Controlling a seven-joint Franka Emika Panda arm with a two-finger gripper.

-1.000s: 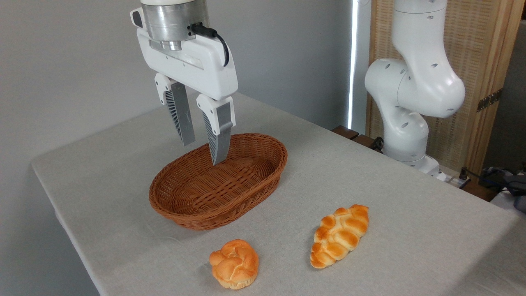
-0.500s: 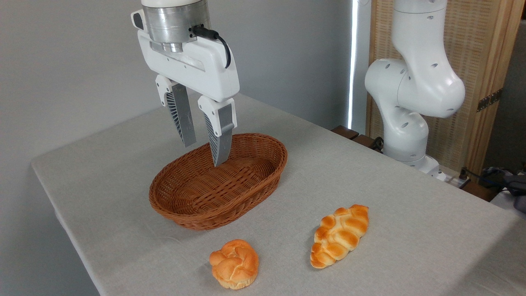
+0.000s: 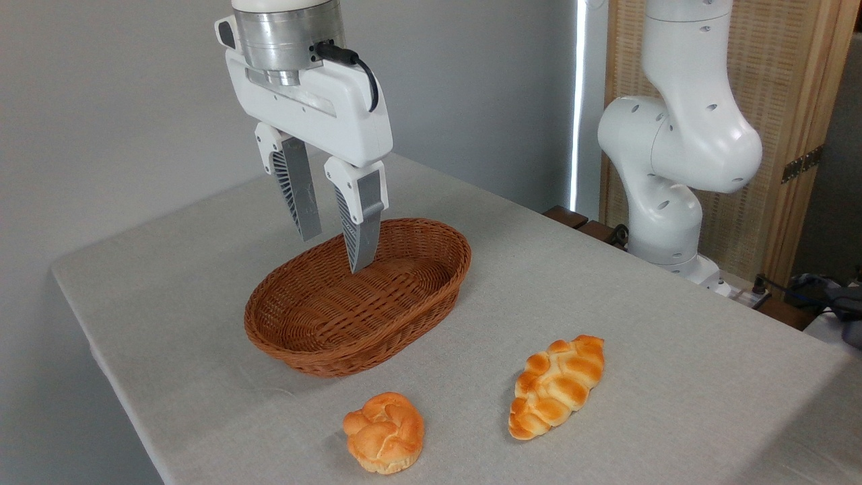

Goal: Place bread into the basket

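the gripper (image 3: 335, 250) hangs above the far left part of the basket (image 3: 316, 350), its two grey fingers (image 3: 362, 225) pointing down with a plain gap between them and nothing held; it is released and empty; the basket, oval and reddish-brown, sits on the grey table (image 3: 640, 283) with nothing in it; nearer the camera and a little to the right, the bread (image 3: 384, 432), a small round knotted bun, lies on the cloth, apart from the basket's near rim and untouched; further right lies a longer braided loaf (image 3: 556, 385), well apart from the bun; at the right edge stands the arm's white base (image 3: 673, 168); judging from this, the task is at its start, the reach toward the bun not yet made; the next move calls for carrying the gripper forward over the basket's near rim, lowering it with fingers astride the bun, and closing gently, since the glossy crust may slip.
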